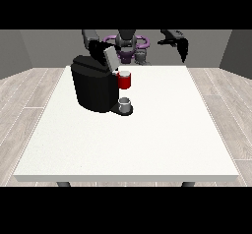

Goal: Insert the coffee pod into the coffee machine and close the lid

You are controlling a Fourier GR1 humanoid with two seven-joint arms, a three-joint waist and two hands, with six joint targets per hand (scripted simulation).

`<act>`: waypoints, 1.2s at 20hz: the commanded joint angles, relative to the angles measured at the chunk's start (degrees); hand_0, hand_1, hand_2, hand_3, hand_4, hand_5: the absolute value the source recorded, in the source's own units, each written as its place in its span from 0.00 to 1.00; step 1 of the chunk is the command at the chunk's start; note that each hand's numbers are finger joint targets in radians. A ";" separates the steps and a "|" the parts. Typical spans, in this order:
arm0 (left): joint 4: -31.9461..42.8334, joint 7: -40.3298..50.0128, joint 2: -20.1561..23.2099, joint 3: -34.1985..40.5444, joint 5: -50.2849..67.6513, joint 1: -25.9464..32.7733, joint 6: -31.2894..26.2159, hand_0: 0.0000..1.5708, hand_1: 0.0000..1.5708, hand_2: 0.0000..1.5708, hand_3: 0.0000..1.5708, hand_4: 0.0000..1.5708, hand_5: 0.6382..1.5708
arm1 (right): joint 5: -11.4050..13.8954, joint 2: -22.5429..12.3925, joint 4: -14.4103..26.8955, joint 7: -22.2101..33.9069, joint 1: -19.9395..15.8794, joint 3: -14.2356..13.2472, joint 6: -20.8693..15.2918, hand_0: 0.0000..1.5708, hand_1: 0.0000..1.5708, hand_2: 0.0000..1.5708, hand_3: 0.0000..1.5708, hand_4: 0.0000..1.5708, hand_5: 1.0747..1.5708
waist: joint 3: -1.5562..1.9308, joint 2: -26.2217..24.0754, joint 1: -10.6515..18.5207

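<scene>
Coffee machine: a black block standing on the white table, towards the table's far left part as seen from the front; its grey lid is tilted up at the top.
Red thing at the machine: sits at the machine's front face, just below the raised lid.
Grey thing: a small cup-like shape on the machine's low base, directly under the red thing; I cannot tell whether it is the coffee pod.
Hand at the view's right: raised in the air well to the right of the machine, above the table's far edge; its dark fingers hang downwards and it has hold of nothing.
Hand at the view's left: just behind the machine's top, close to the lid; how its fingers lie cannot be told.
Robot body: behind the machine, at the table's far side.
</scene>
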 commanded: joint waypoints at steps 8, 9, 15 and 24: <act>0.92 -1.55 0.98 -0.86 0.05 1.30 -0.07 0.00 0.00 0.00 0.00 0.08 1.00 | 5.41 2.59 1.99 1.82 -4.72 3.86 -2.21 0.00 0.00 0.00 0.00 0.14 1.00 | 0.12 -0.12 0.71; 2.86 -1.63 1.69 1.72 1.68 -3.17 1.03 0.00 0.00 0.00 0.00 0.09 1.00 | 4.27 0.63 1.92 3.08 -9.93 2.37 -0.51 0.00 0.00 0.00 0.00 0.11 1.00 | 0.11 2.94 0.59; -1.21 -0.24 -0.24 -3.06 -0.92 -1.42 1.95 0.00 0.00 0.00 0.00 0.00 1.00 | 7.07 4.15 4.73 3.83 -10.21 3.37 -4.61 0.00 0.00 0.00 0.00 0.09 1.00 | 0.12 0.13 2.36; 4.40 -9.06 -2.06 -2.10 -0.98 2.07 3.02 0.00 0.00 0.00 0.00 0.16 1.00 | 2.69 7.95 -2.08 -0.99 -3.89 9.34 1.41 0.00 0.00 0.00 0.00 0.16 1.00 | 0.10 -3.74 -3.66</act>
